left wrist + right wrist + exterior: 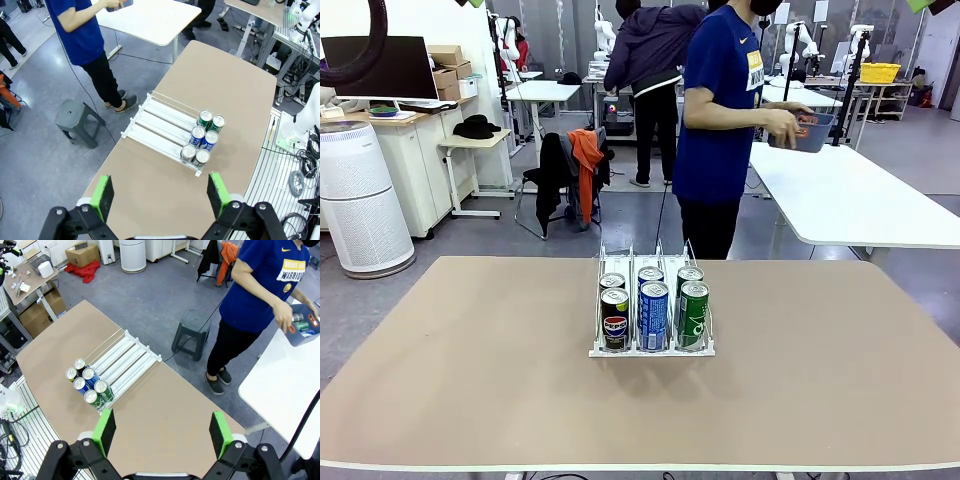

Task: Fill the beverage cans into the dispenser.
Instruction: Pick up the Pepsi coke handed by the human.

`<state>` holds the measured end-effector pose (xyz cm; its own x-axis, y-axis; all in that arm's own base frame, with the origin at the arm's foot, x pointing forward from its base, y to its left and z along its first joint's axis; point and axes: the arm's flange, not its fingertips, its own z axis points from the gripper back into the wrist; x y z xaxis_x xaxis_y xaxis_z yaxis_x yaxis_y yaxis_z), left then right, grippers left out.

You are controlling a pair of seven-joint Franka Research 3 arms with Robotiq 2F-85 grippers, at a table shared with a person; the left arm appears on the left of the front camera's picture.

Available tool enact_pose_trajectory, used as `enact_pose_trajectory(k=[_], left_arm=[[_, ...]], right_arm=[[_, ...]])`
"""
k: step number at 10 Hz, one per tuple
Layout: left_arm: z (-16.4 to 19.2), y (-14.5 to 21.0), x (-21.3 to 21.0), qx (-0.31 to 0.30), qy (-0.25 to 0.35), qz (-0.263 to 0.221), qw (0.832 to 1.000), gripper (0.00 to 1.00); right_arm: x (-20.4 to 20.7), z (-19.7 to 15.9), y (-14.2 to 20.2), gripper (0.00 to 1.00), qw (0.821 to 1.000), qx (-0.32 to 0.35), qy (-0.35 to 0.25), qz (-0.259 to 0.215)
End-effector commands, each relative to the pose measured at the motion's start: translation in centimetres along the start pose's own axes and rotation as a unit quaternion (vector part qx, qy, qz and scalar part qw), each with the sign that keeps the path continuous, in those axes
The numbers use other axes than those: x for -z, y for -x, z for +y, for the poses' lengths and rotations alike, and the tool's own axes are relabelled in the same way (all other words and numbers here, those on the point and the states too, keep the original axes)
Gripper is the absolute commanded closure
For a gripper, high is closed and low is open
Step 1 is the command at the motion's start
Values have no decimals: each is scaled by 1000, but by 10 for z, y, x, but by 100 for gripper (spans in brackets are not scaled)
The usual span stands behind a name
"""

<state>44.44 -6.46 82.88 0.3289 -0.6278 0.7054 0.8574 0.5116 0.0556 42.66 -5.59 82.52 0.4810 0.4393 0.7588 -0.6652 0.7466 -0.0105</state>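
Six cans [653, 316] stand in the dispenser [650, 353] mid tabletop [470, 360] in the front view, two per lane, all at the near end: Pepsi in the left lane, Pocari in the middle, green in the right; the far parts of the lanes are bare. A person [720, 100] stands beyond the far edge, turned to a second table [860, 200], with a blue bin [815, 132] in hand. Left wrist view: left fingers [103, 196] spread wide, holding nothing, high above the tabletop; the dispenser [160, 125] lies well below, cans [205, 137] bunched at the end away from the person [80, 30], and a grey stool [75, 120] is on the floor. Right wrist view: right fingers [104, 431] also wide and empty, high up; the dispenser [127, 357] has its cans [89, 385] at the end far from the person [260, 285], who holds the bin [302, 325] with cans inside.
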Motion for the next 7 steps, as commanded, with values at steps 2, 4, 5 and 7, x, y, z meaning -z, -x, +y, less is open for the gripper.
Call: enact_pose_trajectory(k=[2,4,5,7], left_arm=[[0,1,0,-2,-2,-2,1000,0],[0,1,0,-2,-2,-2,1000,0],[0,1,0,-2,-2,-2,1000,0],[0,1,0,-2,-2,-2,1000,0]], right_arm=[[0,2,0,0,1000,-1,-2,0],[0,2,0,0,1000,-1,-2,0],[0,2,0,0,1000,-1,-2,0],[0,2,0,0,1000,-1,-2,0]])
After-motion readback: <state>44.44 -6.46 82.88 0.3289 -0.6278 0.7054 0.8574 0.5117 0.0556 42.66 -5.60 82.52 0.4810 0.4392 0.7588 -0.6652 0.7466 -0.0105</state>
